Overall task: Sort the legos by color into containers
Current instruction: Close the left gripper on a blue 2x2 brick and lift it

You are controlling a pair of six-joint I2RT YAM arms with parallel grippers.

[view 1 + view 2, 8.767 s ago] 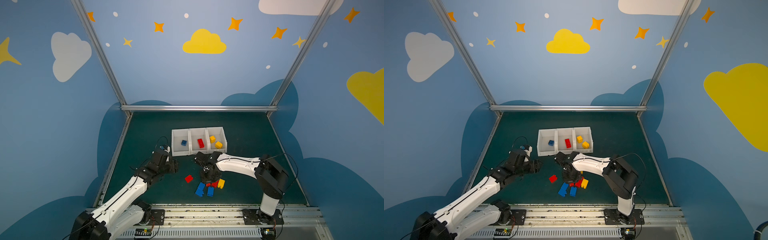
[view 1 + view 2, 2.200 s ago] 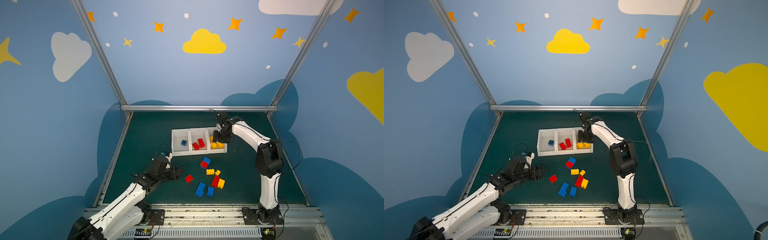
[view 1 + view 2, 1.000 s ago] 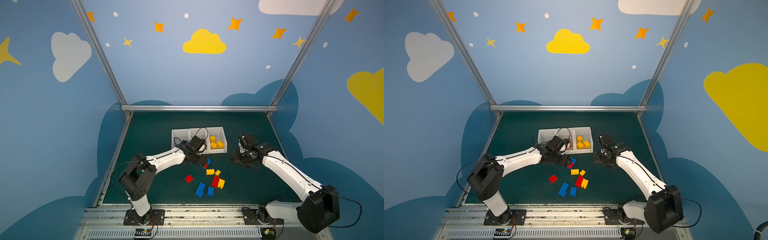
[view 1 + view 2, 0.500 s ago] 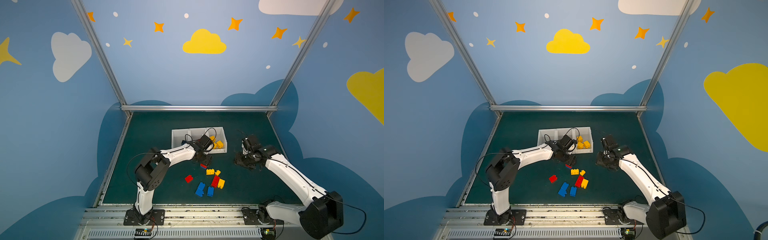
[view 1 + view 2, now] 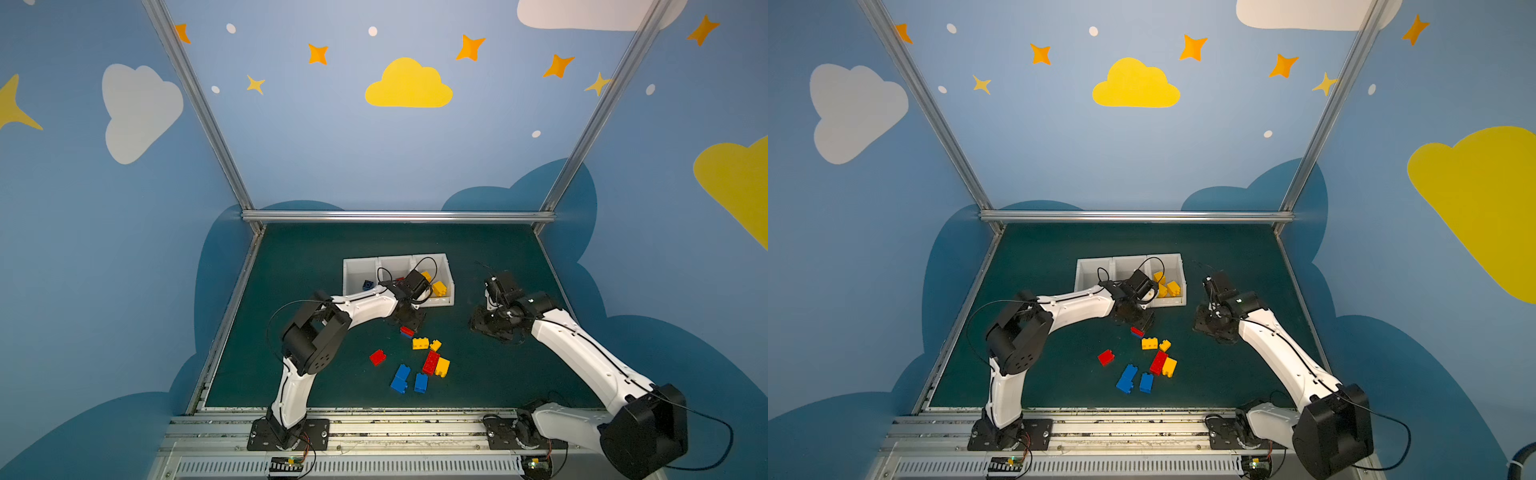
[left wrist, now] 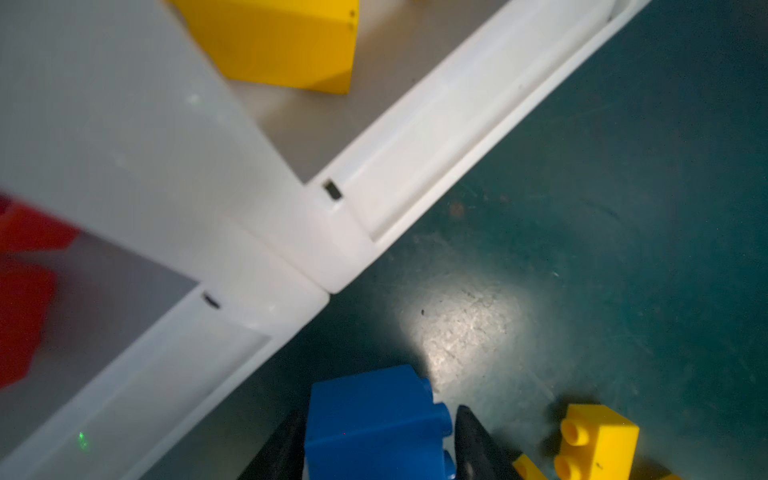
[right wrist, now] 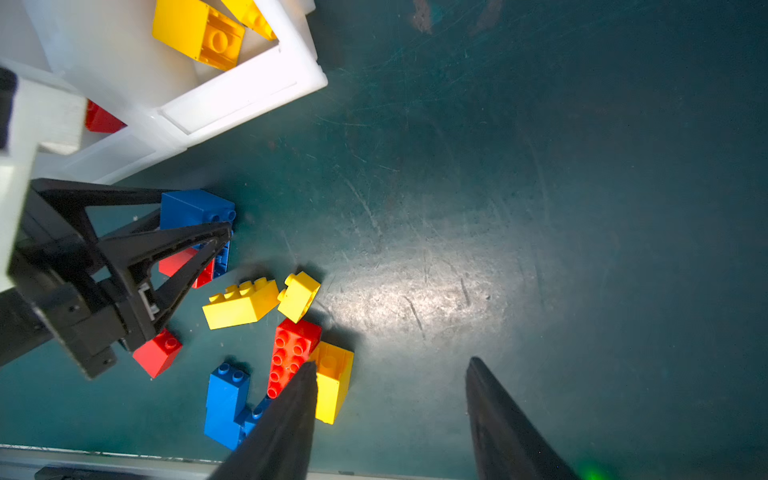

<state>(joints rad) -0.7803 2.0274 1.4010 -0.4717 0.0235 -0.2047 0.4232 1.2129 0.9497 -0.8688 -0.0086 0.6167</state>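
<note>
Now the left claw [image 6: 379,409] pinches a blue lego [image 6: 365,436] just before the containers' [image 6: 291,232] front lip. The right claw [image 7: 391,361] gapes, empty.

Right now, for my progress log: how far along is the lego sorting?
Done: yellow bricks lie in the right bin, red ones in the middle, a blue one in the left. In hand: the left gripper clamps a blue brick. Left: eight loose bricks on the mat.
</note>
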